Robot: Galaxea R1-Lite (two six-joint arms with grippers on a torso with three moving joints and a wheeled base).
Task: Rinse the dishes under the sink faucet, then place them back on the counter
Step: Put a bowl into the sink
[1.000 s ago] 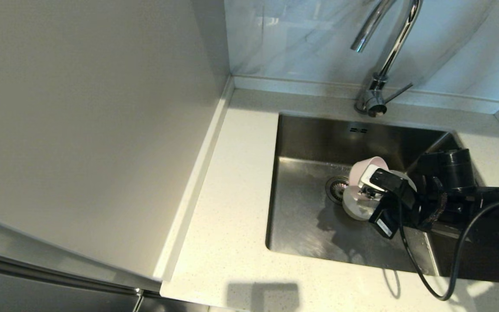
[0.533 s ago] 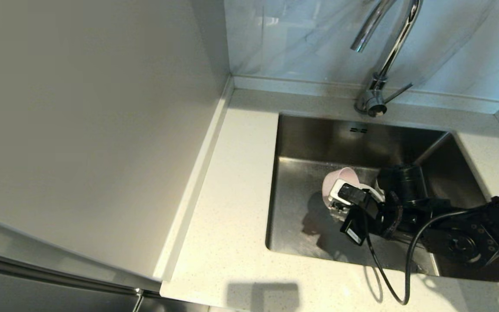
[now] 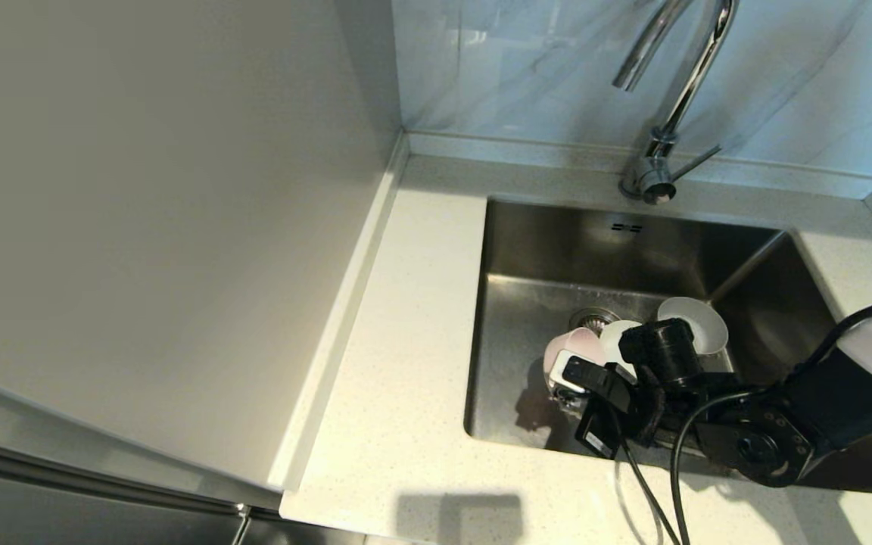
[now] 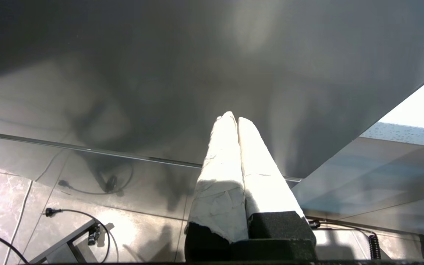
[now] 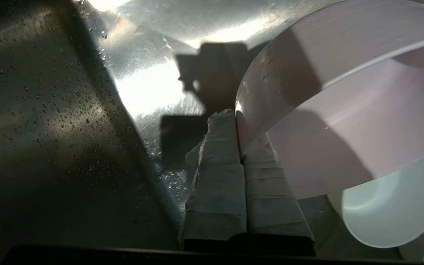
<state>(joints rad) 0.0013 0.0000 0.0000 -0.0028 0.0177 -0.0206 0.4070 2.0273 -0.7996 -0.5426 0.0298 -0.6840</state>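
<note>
My right gripper (image 3: 563,375) hangs low in the front-left part of the sink (image 3: 557,242), shut on the rim of the pale pink bowl (image 3: 576,347). In the right wrist view the taped fingertips (image 5: 222,121) pinch that rim, and the pink bowl (image 5: 344,110) tilts on its side above the basin floor. A white bowl (image 3: 619,337) and a light grey bowl (image 3: 697,322) rest on the sink floor just behind my wrist. The white bowl (image 5: 392,209) also shows beyond the pink one. My left gripper (image 4: 233,117) is parked below counter height, shut and holding nothing.
The chrome faucet (image 3: 663,113) stands behind the sink, its spout over the back half and its lever to the right. The drain strainer (image 3: 593,318) lies just beyond the pink bowl. Speckled counter (image 3: 421,341) runs left of the sink, bounded by a beige wall panel (image 3: 179,227).
My right gripper has carried the pink bowl from the middle of the sink leftwards and towards the front wall. The other two bowls stayed behind and now show uncovered.
</note>
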